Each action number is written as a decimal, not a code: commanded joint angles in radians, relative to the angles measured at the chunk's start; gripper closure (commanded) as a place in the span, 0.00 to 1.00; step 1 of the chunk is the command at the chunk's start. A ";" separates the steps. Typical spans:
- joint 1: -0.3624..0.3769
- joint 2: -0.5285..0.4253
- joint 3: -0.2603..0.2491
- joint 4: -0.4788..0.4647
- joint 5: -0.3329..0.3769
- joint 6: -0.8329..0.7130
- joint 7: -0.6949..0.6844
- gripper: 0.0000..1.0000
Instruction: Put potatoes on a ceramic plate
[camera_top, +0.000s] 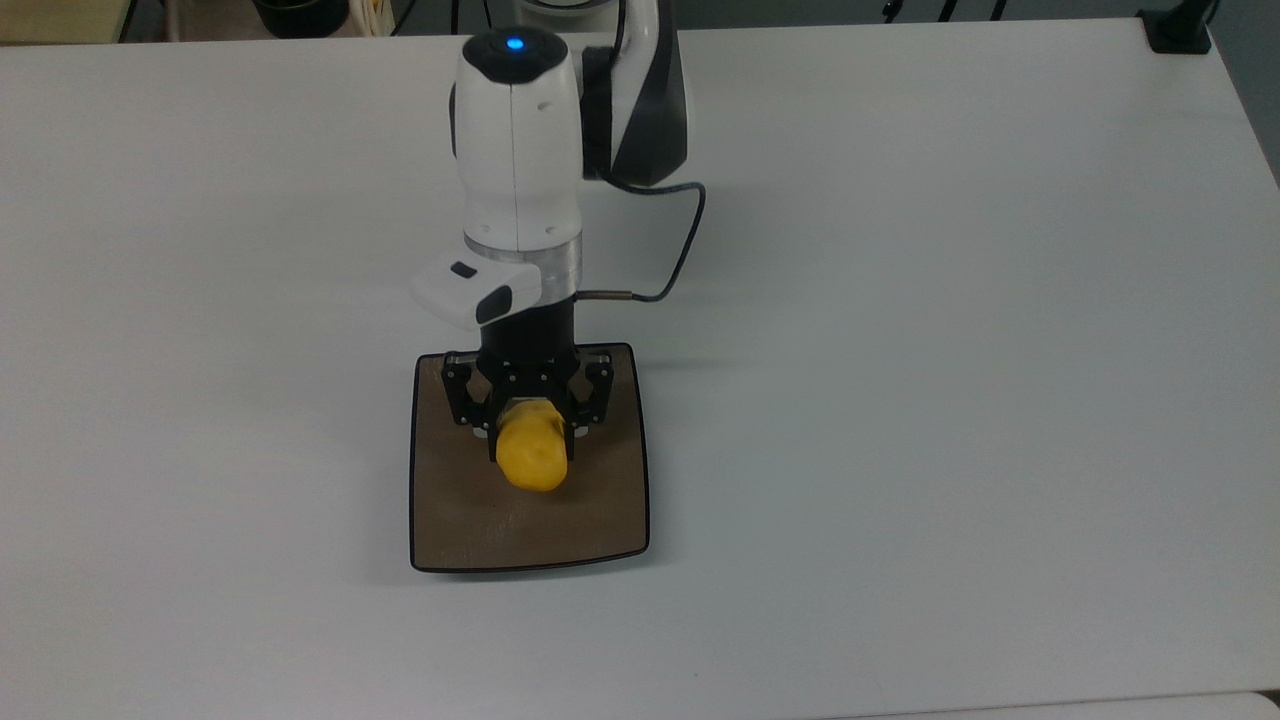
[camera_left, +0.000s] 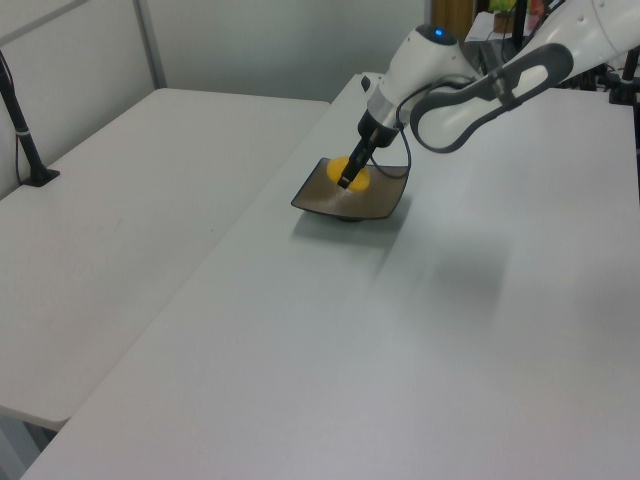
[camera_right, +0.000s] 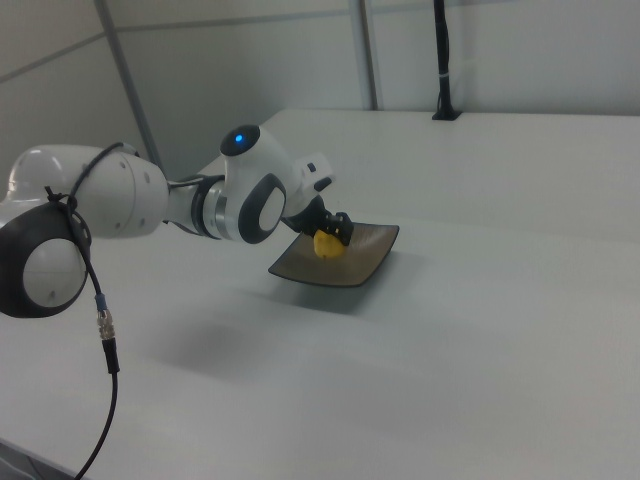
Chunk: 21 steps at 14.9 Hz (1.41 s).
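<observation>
claw (camera_top: 531, 441) gripping potato (camera_top: 532, 459) (over plate (camera_top: 600, 520))

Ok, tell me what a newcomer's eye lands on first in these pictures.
The bright yellow potato stands out first, held in the black gripper over the middle of the brown square ceramic plate. Next comes the bulky white arm reaching in from the top view's upper edge across the plain white table.

White arm (camera_top: 517, 150), grey joints, blue light, black cable (camera_top: 680, 255), black claw (camera_top: 531, 432).
</observation>
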 joint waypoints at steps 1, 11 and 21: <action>0.007 0.041 -0.005 0.028 0.010 0.026 0.007 0.65; 0.010 -0.049 -0.005 -0.007 0.020 -0.002 0.016 0.00; -0.035 -0.489 -0.005 -0.038 0.011 -0.724 0.053 0.00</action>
